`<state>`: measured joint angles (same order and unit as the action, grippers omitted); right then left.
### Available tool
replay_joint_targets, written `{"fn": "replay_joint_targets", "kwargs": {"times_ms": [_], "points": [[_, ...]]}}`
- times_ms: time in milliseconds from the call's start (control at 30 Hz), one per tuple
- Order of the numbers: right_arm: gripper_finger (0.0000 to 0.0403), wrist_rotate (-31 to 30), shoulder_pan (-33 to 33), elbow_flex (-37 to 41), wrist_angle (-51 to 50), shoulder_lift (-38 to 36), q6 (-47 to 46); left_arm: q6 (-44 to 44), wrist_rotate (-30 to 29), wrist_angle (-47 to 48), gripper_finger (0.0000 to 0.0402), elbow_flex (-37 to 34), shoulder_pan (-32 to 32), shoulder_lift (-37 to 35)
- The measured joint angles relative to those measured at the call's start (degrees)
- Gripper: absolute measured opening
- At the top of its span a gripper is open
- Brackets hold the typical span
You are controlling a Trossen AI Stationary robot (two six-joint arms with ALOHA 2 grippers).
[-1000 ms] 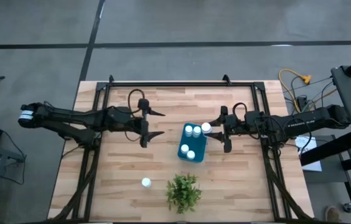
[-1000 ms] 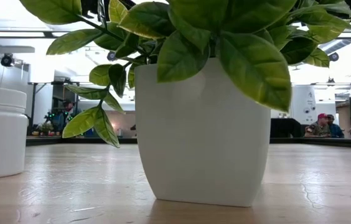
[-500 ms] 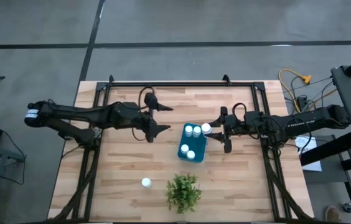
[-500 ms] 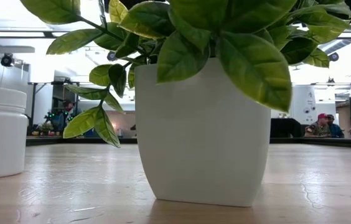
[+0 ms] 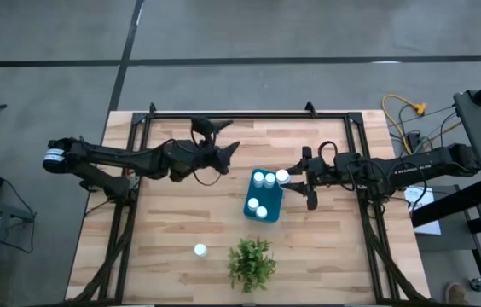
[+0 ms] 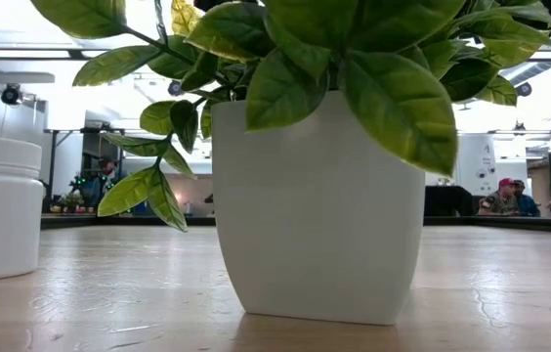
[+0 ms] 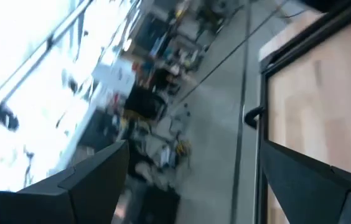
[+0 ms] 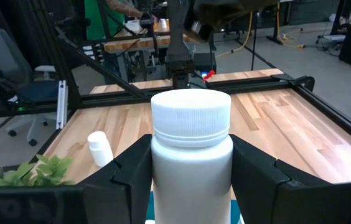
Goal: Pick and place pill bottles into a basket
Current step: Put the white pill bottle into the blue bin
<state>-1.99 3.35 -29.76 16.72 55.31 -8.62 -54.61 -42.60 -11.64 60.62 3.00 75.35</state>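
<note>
The teal basket [image 5: 263, 196] lies near the middle of the table [image 5: 164, 230], its long side running slightly askew. Four white bottles stand in it, seen from above as white caps: two side by side at the far end [image 5: 263, 179], and two nearer the plant [image 5: 257, 206]. A fifth bottle [image 5: 282, 176] is at the basket's far right corner, clamped in the right gripper [image 5: 286, 176]. The high view does not settle whether it is over the rim or just outside it. A sixth bottle [image 5: 199, 250] stands alone on the wood, near the front edge and left of the plant [image 5: 251, 261], well apart from the basket.

No label or writing can be read on any bottle, on the basket or on the plant's white pot [image 6: 317, 225].

In the right wrist view the held bottle [image 8: 191, 155] is upright, ribbed cap on top, with one dark finger [image 8: 129, 171] pressed to each side of its body. The lone bottle [image 8: 101, 148] shows beyond it on the table, beside some leaves [image 8: 29, 171].

The left gripper [image 5: 217, 141] hangs above the table's far left part, left of the basket and apart from it. Its fingers are spread wide and hold nothing. Its wrist view is blurred, showing the two fingers [image 7: 94, 180] far apart with the room and the table's edge between them.

In the low view the pot fills the middle, and the lone bottle [image 6: 0, 207] stands at the left.
</note>
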Motion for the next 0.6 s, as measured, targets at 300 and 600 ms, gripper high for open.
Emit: {"fn": "replay_joint_targets", "kwargs": {"times_ms": [300, 600], "points": [[0.0164, 0.9, 0.0, 0.0, 0.0, 0.0, 0.3, -2.9, 6.1, -9.1, 0.0343, -0.1, 0.1, 2.3], [0.0164, 2.5, 0.0, 0.0, -0.3, 0.0, -0.2, -3.6, 18.4, -12.5, 0.0343, 0.0, 0.8, 2.2]]}}
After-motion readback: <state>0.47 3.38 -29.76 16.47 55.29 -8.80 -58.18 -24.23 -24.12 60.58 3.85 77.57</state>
